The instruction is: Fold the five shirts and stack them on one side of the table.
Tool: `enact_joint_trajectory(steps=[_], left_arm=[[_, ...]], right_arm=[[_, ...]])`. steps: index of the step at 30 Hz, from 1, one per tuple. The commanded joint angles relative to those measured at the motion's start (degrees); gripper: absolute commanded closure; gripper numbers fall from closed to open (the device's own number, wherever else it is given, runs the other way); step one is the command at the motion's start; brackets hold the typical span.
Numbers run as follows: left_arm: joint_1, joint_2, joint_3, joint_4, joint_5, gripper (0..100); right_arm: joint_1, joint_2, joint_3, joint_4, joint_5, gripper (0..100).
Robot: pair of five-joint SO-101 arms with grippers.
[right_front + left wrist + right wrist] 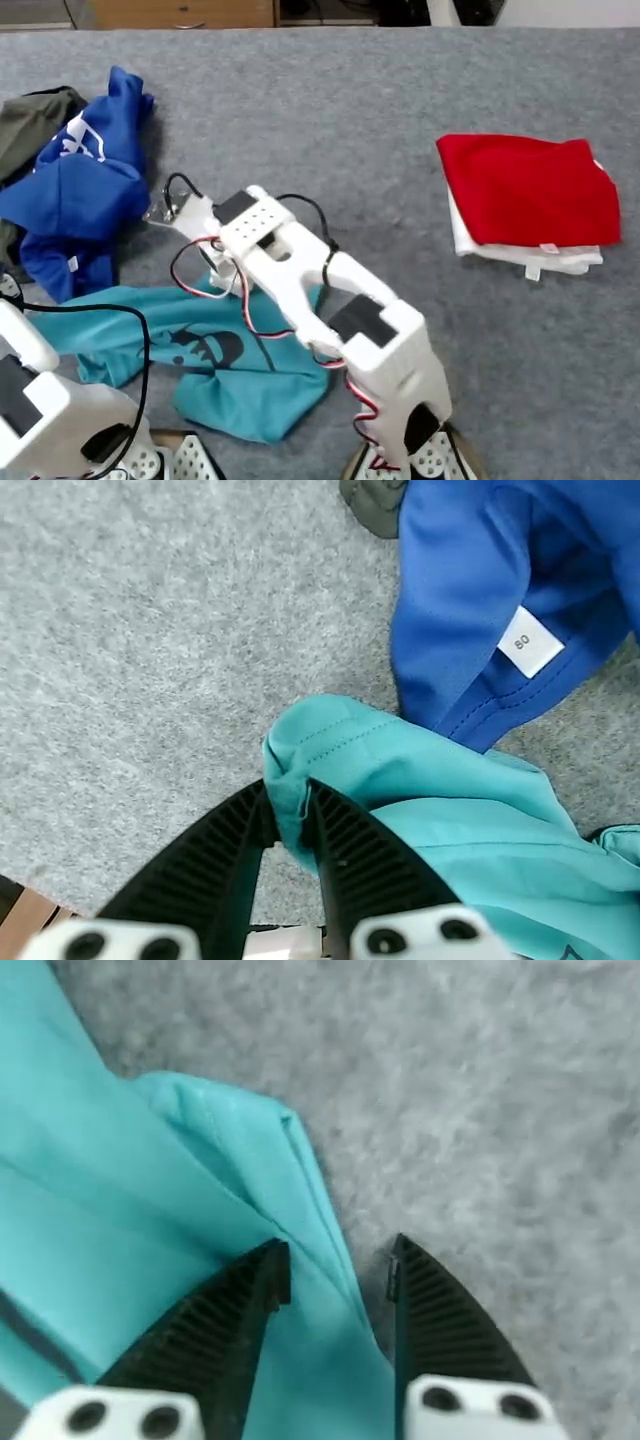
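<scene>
teal shirt (450, 810), smooth, crumpled, hem pinched in ribbed left claw (290, 802)

Folded stack (528, 205) right, loose shirts (90, 200) left

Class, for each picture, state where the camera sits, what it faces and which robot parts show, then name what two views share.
High view: fixed above, looking down on the table; left arm and right arm show.
Left wrist view: on the left arm, facing its left gripper, fingers shut on the teal shirt.
Right wrist view: on the right arm, facing its right gripper, fingers open astride the shirt's fold.
Both wrist views share the teal shirt.
</scene>
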Motion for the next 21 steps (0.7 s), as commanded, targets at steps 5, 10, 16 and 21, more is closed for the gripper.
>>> enact_joint_trajectory(steps=[5, 10, 16, 21], left_arm=[[-0.6, -0.3, -0.3, -0.6, -0.3, 98], [-0.6, -0.3, -0.3, -0.6, -0.3, 98], [-0.6, -0.3, -0.3, -0.4, -0.3, 98], [-0.6, -0.3, -0.3, -0.4, -0.3, 98]], right_arm=[[0.9, 4.6, -10.2, 1.8, 3.6, 97.9], [6.6, 8.7, -20.6, 4.8, 6.9, 96.5], [10.3, 15.8, -40.8, 15.7, 11.1, 97.5], [9.5, 22.2, -54.5, 24.4, 11.3, 97.3]])
